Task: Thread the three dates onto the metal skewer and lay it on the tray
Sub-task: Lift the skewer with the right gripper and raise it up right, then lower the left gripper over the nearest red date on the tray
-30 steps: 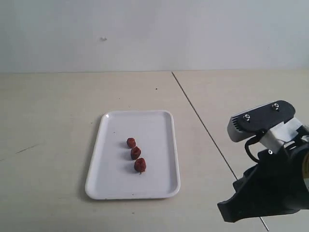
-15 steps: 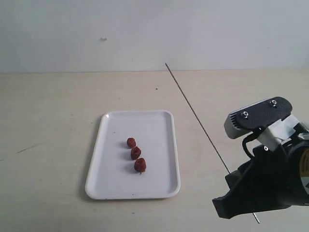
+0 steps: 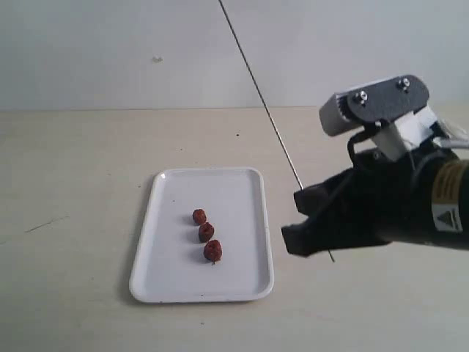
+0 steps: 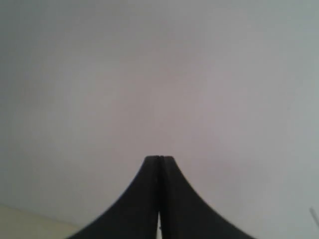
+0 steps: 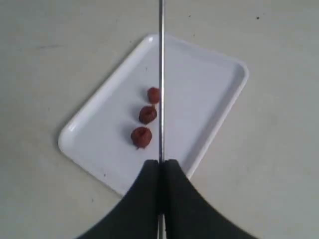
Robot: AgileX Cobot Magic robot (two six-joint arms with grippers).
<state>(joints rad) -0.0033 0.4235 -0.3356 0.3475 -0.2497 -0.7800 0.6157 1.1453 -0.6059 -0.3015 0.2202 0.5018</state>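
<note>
Three dark reddish-brown dates (image 3: 206, 233) (image 5: 147, 114) lie in a short row near the middle of the white tray (image 3: 173, 282) (image 5: 214, 94). My right gripper (image 3: 302, 220) (image 5: 160, 162) hangs above the table just right of the tray, shut on the thin metal skewer (image 3: 256, 84) (image 5: 161, 74). The rod slants up and to the left, out past the top of the exterior view; a short end sticks out below the jaws. My left gripper (image 4: 159, 158) is shut on nothing and faces a blank pale wall; the exterior view does not show it.
The tray lies on a pale beige table (image 3: 80, 191) that meets a plain white wall (image 3: 110, 44) at the back. A small dark speck (image 3: 237, 134) marks the table beyond the tray.
My right gripper has risen off the table and moved left toward the tray, carrying the skewer. The rod lay flat a second ago and now slants steeply upward.
</note>
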